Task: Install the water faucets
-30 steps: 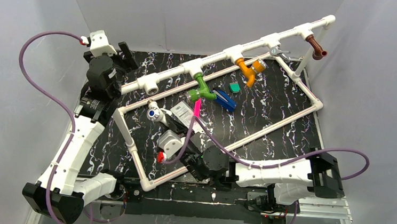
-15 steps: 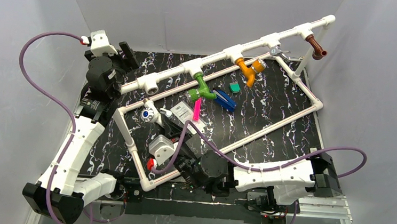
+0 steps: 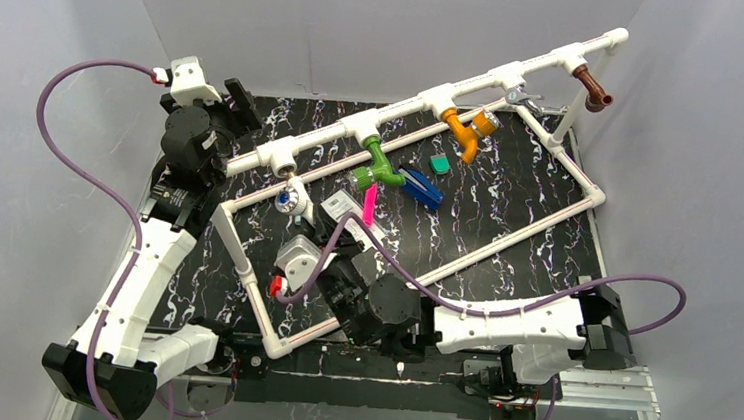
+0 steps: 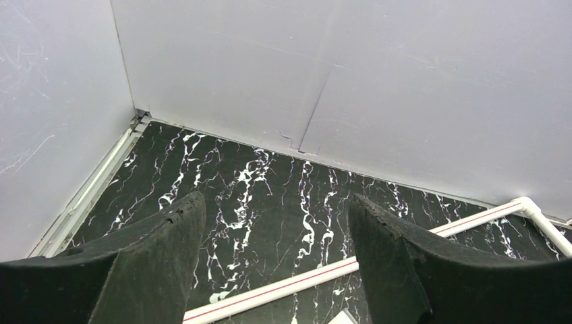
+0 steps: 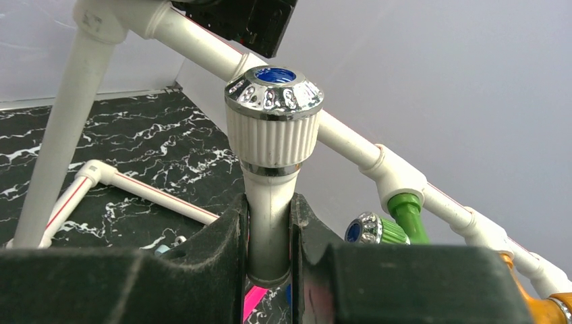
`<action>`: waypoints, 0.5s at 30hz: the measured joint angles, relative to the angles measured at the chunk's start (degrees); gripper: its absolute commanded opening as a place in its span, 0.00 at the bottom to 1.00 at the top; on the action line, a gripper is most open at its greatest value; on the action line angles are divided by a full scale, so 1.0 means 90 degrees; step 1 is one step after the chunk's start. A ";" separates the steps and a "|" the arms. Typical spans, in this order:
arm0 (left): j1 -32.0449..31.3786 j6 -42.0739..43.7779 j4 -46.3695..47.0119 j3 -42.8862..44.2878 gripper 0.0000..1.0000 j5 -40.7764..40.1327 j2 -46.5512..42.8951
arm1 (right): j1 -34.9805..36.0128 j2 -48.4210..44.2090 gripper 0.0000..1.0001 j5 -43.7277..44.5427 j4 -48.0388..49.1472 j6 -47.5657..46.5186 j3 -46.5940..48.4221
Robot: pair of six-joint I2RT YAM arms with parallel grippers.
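"The white faucet, where is it?"

"In the right gripper, centre-left of the overhead view, just below the open tee on the pipe frame. Whether knob and tee touch I cannot tell from above."

"And the wrist view?"

"Both jaws pinch the faucet's stem, knob upright above them, with the frame's rail running diagonally behind it. The green faucet and orange faucet hang from that rail lower right. Only the overhead shows the brown faucet, upper right."

"The left gripper?"

"Jaws spread, holding nothing, over the table near its far left corner, where two walls meet. Bare marble lies between the jaws and the wall; one frame pipe crosses below."
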 measured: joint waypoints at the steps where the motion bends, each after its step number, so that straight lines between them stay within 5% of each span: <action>1: 0.0000 0.0000 0.0000 0.0000 0.74 0.0005 0.0000 | -0.0029 0.0027 0.01 0.0000 0.0010 0.0002 0.0000; 15: 0.0010 0.0000 0.0041 -0.0019 0.74 0.0019 -0.0012 | -0.0272 0.0240 0.01 -0.0041 0.0000 0.0228 0.0143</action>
